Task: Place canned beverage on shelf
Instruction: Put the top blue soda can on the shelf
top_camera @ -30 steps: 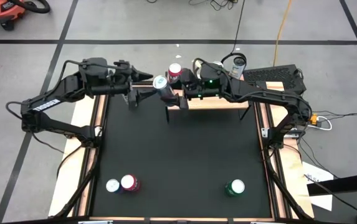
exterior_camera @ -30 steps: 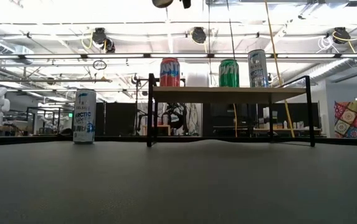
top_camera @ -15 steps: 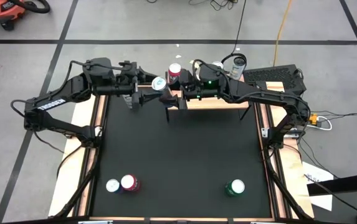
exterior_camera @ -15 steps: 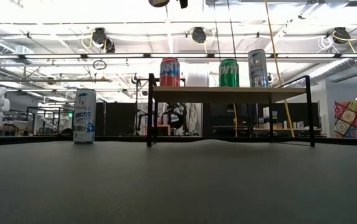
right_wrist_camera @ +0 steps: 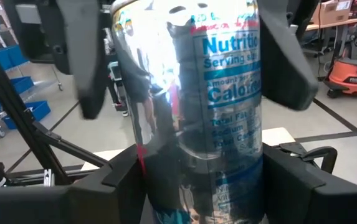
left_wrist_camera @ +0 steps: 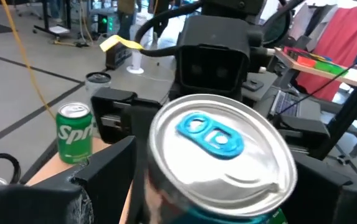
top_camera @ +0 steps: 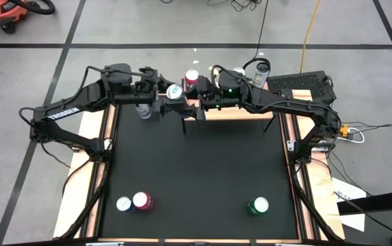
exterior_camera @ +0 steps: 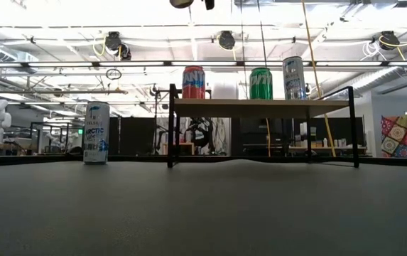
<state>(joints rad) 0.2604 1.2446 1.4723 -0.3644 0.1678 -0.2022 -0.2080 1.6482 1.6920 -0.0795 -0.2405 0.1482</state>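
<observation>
A silver canned beverage with a blue tab hangs upright, high above the table's far middle. My right gripper is shut on it. My left gripper is open and comes level from the table's left. Its fingers stand on either side of the can's upper part, with a small gap showing. The shelf stands at the far middle, mostly under my right arm in the high view. It carries a red can, a green can and a silver can. My right gripper pinches the can's side wall at its lower part between its two fingers. The fingers come level from the table's right, across the can. The can stands upright in the hold, lifted clear of the table and above the shelf's height.
A tall white-blue can stands on the mat left of the shelf, below my left arm. Two cans stand near the front left and a green can near the front right. Wooden rails border the mat.
My left gripper has moved toward the table's right, toward the held can, staying open; its fingers now stand around the can's top part. The can and my right gripper have kept still.
</observation>
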